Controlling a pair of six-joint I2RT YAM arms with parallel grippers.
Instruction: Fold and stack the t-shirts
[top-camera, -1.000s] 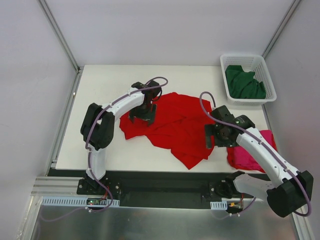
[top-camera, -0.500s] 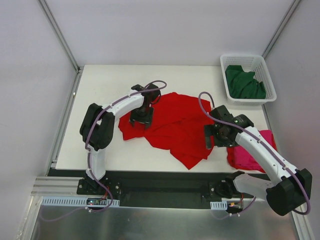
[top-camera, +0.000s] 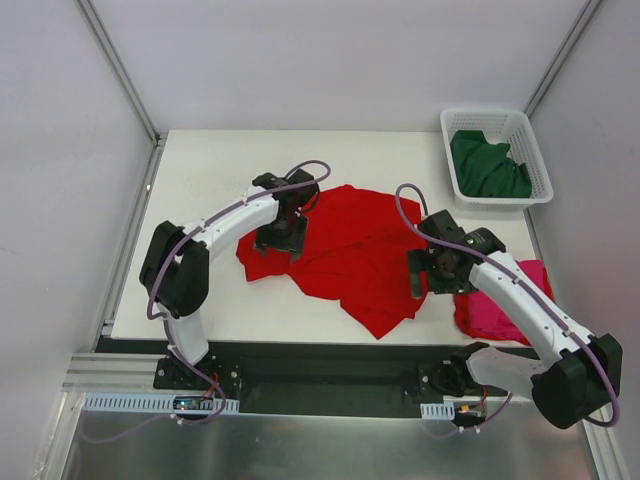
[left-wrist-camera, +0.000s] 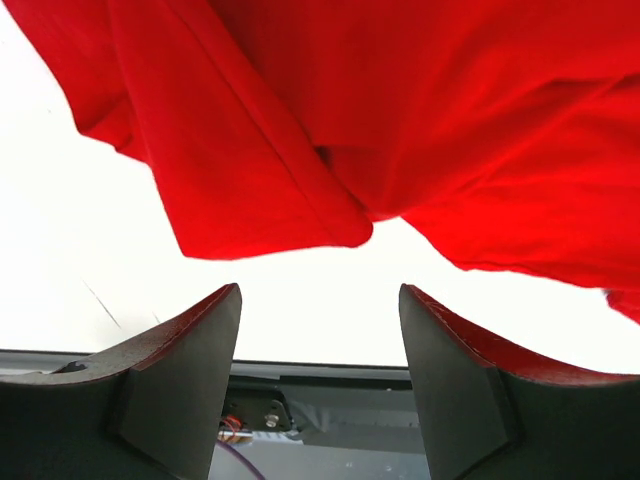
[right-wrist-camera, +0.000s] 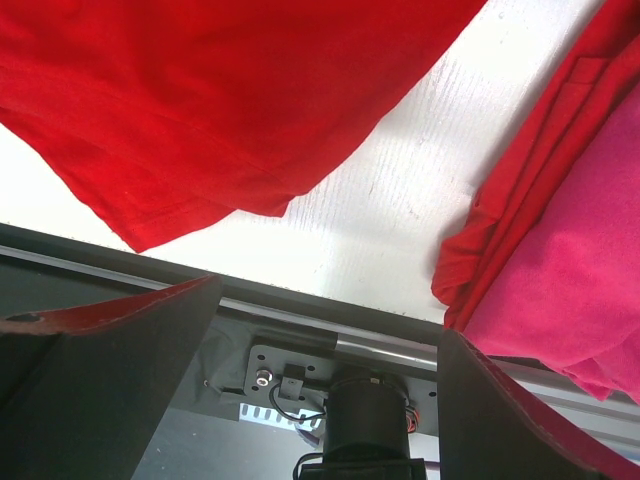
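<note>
On the table (top-camera: 200, 170), the red shirt (top-camera: 350, 250) is being spread for folding, left hand (left-wrist-camera: 320, 292) and right hand (right-wrist-camera: 328, 308) both released; a hem likely needs grasping next.

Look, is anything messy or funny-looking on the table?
Yes. The red t-shirt lies rumpled and crooked across the middle of the table, not folded. The pink t-shirt sits folded on another folded red one near the right front corner, and the green t-shirt is wadded inside the basket. Nothing looks torn or spilled.
</note>
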